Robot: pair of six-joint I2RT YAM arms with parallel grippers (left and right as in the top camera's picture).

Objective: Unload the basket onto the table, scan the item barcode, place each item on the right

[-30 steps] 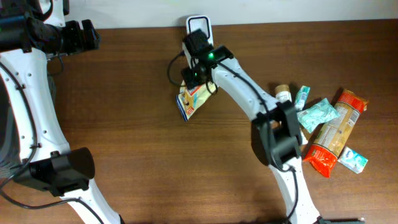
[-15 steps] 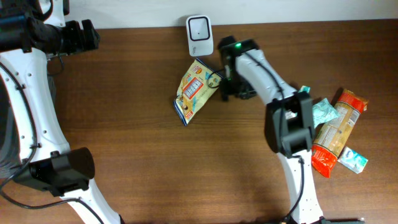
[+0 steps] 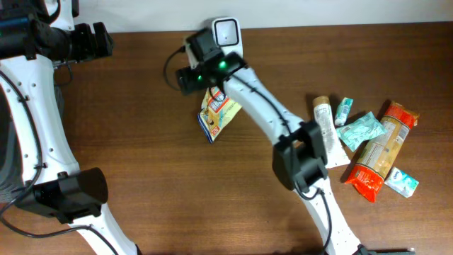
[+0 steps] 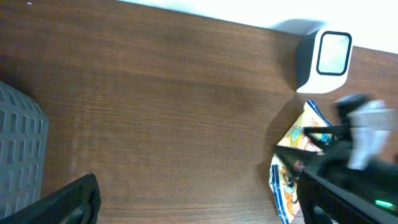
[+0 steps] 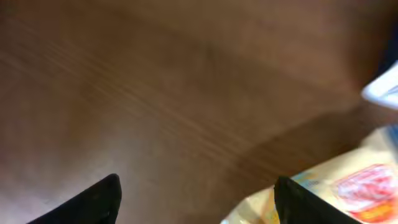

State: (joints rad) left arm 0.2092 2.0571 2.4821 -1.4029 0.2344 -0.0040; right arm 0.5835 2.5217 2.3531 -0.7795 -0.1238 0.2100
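Snack packet [image 3: 216, 115] lies on table [image 3: 141, 156], just below scanner [image 3: 225, 31]. Right gripper [image 5: 196, 199] above its upper end, fingers apart, empty. Left gripper [image 3: 98, 40] wide, idle. I judge the scan pending: next, grasp packet and face barcode to scanner.

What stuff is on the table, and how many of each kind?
Scanner: 1
Yellow snack bag: 1
White tube: 1
Green packets: 3
Orange bag: 1
Total: 7
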